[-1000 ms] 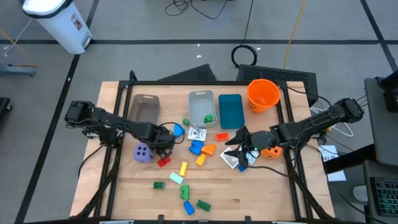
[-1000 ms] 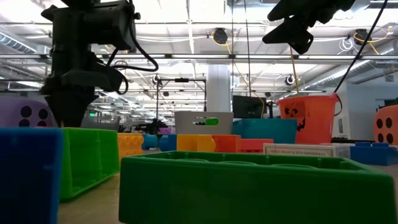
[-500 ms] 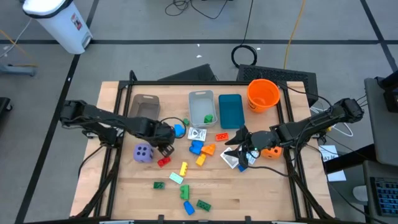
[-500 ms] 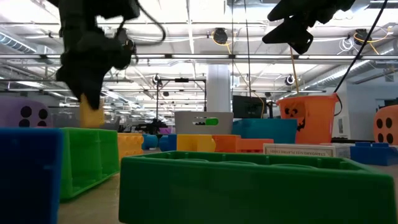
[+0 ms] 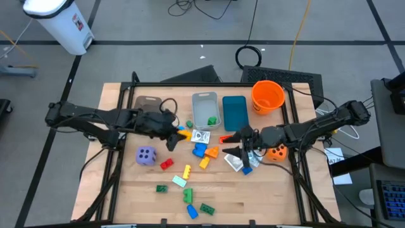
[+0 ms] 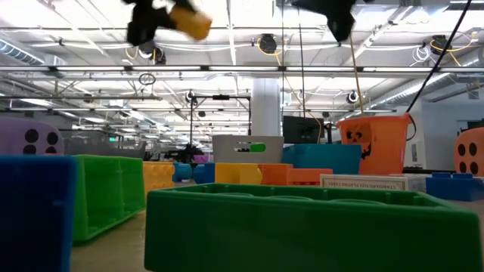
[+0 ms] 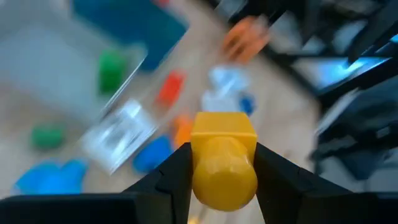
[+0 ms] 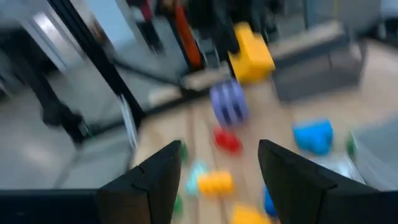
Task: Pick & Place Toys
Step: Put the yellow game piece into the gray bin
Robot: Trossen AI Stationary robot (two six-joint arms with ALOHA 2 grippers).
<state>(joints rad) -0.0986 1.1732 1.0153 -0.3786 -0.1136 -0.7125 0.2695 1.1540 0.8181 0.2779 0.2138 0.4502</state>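
Clamped between the left gripper [image 7: 222,163] fingers, a yellow brick [image 5: 181,133] rides high above the table, at about 8 o'clock from the grey bin [image 5: 204,109]. Best carried level to a point squarely over that bin (a green brick [image 5: 212,120] already inside) before loosening the hold. Parted and empty, the right gripper [image 5: 235,144] rises at 3 o'clock of the toy scatter, over the white packets [image 5: 235,162].
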